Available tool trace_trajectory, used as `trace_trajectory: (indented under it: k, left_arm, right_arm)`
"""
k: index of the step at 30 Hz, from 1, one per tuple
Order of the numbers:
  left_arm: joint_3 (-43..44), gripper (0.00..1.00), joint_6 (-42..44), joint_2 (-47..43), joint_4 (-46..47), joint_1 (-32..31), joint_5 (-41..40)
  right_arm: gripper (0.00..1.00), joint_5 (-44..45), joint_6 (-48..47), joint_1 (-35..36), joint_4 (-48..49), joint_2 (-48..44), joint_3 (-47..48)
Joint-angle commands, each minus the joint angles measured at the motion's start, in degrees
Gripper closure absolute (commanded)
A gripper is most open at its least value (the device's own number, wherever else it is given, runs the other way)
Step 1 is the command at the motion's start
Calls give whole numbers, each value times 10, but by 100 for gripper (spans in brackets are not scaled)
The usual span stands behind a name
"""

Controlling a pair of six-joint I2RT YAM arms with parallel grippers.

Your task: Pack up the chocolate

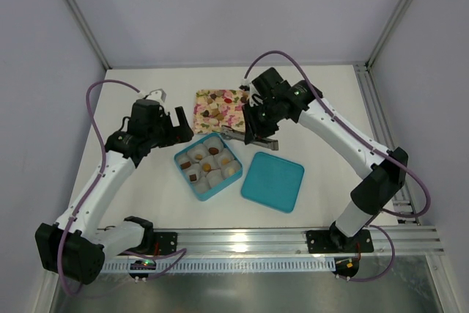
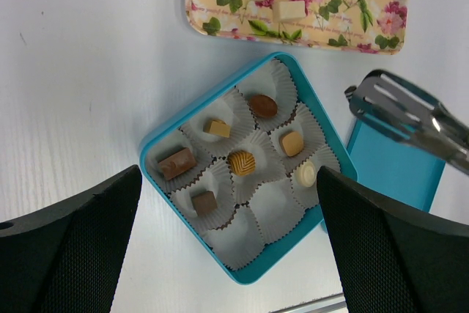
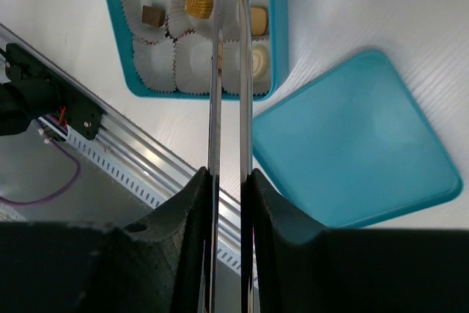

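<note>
Work surface: a flat white table [image 1: 146, 196] enclosed by plain grey walls, with a slotted aluminium rail [image 1: 242, 238] along its near edge. Open tabletop lies to the outer side of the left gripper [image 2: 229, 177] and to the outer side of the right gripper [image 3: 229, 175]; the items crowd the middle. The left jaws stand spread wide and hold nothing. Below them, between their black fingers [image 2: 69, 247], sits a square teal box [image 2: 242, 276] lined with crinkled white paper cups [image 2: 282, 207]. Seven small chocolates [image 2: 242, 162], brown, tan and cream, lie there, one to a cup. Further chocolates rest on a rectangular floral-printed tray [image 2: 220, 23] ahead of the left jaws, apart from the box. The right jaws are pressed onto a pair of slim metal tongs [image 3: 227, 71], pinching the two arms close together. The tong tips project ahead of those jaws toward the box; whether they hang over it or just beside it cannot be settled. A flat square teal lid [image 3: 352, 152] lies on the table on the near side of the right jaws, its corner just beside the box.
</note>
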Motion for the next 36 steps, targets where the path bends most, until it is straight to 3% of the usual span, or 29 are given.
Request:
trace_trajectory:
  k: [1, 14, 36]
  left_arm:
    - [2, 0, 3, -15, 6, -1, 1]
    - [2, 0, 3, -14, 6, -1, 0]
    - [2, 0, 3, -17, 6, -1, -2]
  right_arm:
    - [71, -11, 20, 27, -6, -38, -16]
    - [71, -24, 39, 90, 1, -63, -89]
    - [71, -42, 42, 120, 42, -19, -120]
